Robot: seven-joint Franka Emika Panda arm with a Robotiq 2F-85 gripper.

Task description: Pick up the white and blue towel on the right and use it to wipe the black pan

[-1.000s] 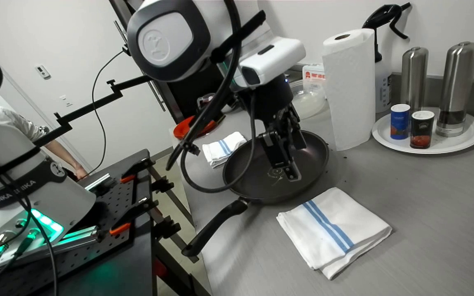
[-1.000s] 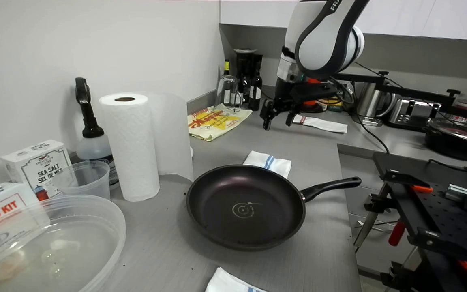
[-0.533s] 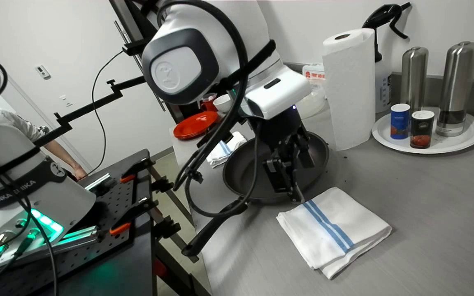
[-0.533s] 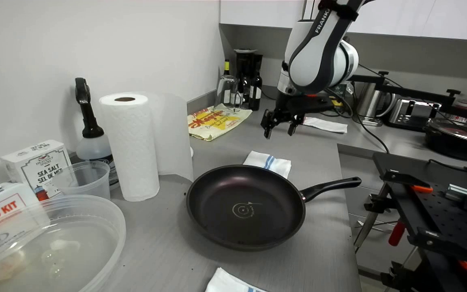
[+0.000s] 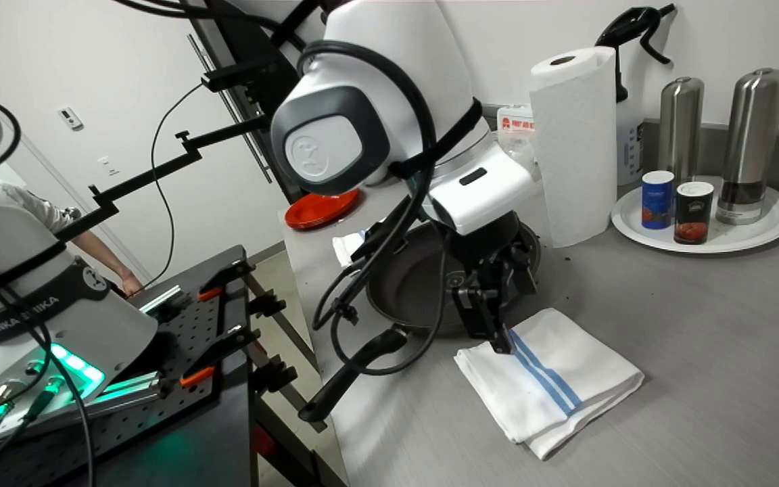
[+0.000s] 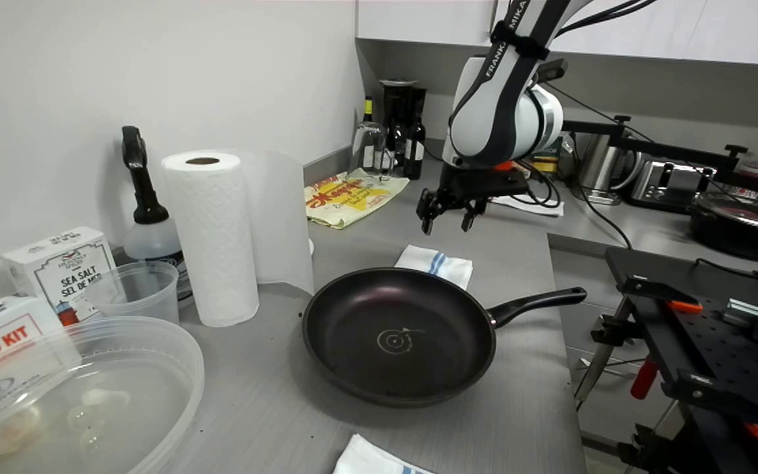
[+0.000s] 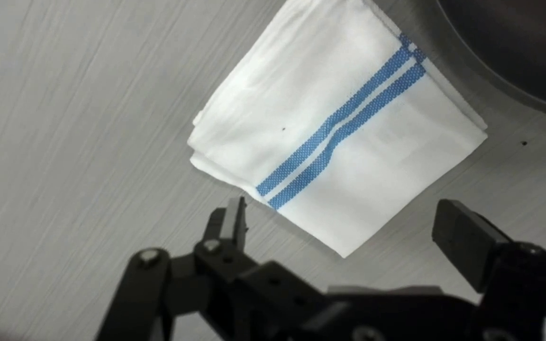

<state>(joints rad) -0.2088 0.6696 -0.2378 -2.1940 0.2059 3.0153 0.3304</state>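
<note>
White cloth crossed by two blue stripes, the folded towel [image 5: 550,389] lies flat on the grey counter [image 5: 721,379], in the foreground of an exterior view, set in from the counter edge on the robot's side. The wrist view shows a narrow strip of bare counter between it and the black frying pan [image 6: 399,342]. Near the towel, raised off the counter, hangs the black Robotiq gripper [image 6: 447,227], released, its fingers [image 7: 462,246] spread well apart. Past the towel the pan sits upright, its long handle [image 6: 537,305] reaching out over the robot-side edge in both exterior views. Between the pan and the wall-side edge stands a white paper-towel roll [image 5: 573,149] with one sheet trailing loose. By that same edge, a white plate [image 5: 741,238] bears two steel mills [image 5: 680,128], a blue canister [image 5: 657,204] and a black canister [image 5: 692,218]. Beyond the pan, close to the robot-side edge, lies a second folded towel [image 5: 347,249], white with some blue, partly hidden by the arm [image 5: 413,40]. Farther back a red plate [image 5: 318,211] rests near the far end of the robot-side edge, and a first-aid kit box [image 5: 516,120] stands toward the wall-side edge. Past the robot's base [image 5: 115,321], a person's bare forearm [image 5: 105,257] shows.
</note>
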